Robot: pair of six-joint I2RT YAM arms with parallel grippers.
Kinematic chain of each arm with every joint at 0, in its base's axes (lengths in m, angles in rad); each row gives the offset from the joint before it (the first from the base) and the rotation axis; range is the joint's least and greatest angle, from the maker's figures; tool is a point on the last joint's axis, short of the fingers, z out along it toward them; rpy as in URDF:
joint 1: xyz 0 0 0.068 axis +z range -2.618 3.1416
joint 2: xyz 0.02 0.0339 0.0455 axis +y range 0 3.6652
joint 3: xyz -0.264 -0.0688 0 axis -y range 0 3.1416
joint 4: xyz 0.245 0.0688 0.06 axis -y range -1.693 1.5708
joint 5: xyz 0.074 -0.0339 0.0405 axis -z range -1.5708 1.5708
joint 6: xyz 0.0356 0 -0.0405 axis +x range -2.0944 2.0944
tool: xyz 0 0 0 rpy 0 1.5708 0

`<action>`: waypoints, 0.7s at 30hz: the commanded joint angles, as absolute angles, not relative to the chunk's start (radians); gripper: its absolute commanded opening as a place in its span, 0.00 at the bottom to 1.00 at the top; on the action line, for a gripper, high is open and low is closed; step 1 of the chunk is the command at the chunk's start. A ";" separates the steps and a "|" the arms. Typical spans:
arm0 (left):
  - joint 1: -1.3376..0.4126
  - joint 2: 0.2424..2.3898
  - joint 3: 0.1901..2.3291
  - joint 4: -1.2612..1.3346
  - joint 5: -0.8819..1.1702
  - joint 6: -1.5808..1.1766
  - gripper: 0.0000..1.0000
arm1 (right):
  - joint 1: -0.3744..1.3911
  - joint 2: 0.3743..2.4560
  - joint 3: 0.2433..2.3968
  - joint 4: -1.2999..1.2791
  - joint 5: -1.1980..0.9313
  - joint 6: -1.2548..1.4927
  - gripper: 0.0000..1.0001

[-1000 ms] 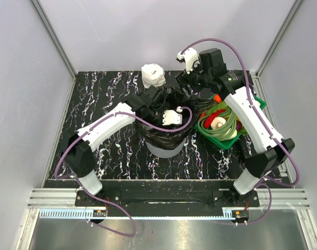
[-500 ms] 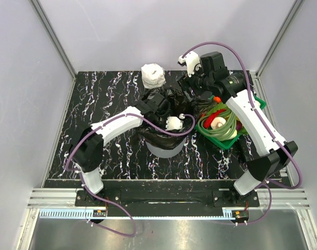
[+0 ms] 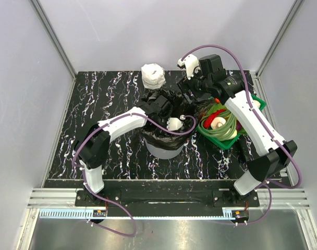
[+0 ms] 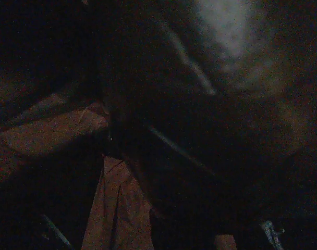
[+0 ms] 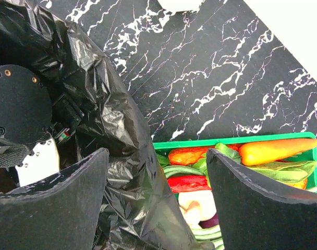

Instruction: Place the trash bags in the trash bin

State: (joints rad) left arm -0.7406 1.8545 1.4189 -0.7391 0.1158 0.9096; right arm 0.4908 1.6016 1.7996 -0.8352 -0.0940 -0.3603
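One black marbled table (image 3: 106, 104) carries everything. On it stands one grey trash bin (image 3: 161, 151), near the middle. One black trash bag (image 3: 168, 136) sits in the bin's mouth, its film spilling over the rim and bunching up above the far side. One green basket (image 3: 224, 144) of vegetables stands just to the right of the bin. One small white roll (image 3: 154, 75) lies beyond the bin, towards the back edge.

There are two arms. The left arm (image 3: 122, 121) stretches forward and to the right, and its wrist dips into the bag's opening. The left gripper is down in the bag's mouth, partly in sight, and its own camera shows only dim folds of film. Its jaws stand wide apart, though whether they press on the film cannot be told.

The right arm (image 3: 252, 122) reaches up and bends left over the basket. The right gripper (image 5: 157, 156) hangs above the bag's far right edge with its fingers (image 5: 70, 198) spread wide, pinching nothing.
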 commanded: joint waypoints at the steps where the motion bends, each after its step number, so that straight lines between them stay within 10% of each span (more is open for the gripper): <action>1: -0.752 1.824 1.480 -0.733 0.046 0.861 0.93 | 0.486 1.563 1.805 -0.798 -0.089 -0.364 0.81; 21: -0.750 1.621 1.480 -0.650 0.123 0.831 0.95 | 0.486 1.551 1.807 -0.798 -0.083 -0.365 0.81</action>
State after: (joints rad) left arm -0.7460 1.6878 1.4414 -0.7036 0.0860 0.8558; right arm 0.4908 1.6005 1.7996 -0.8352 -0.0944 -0.3599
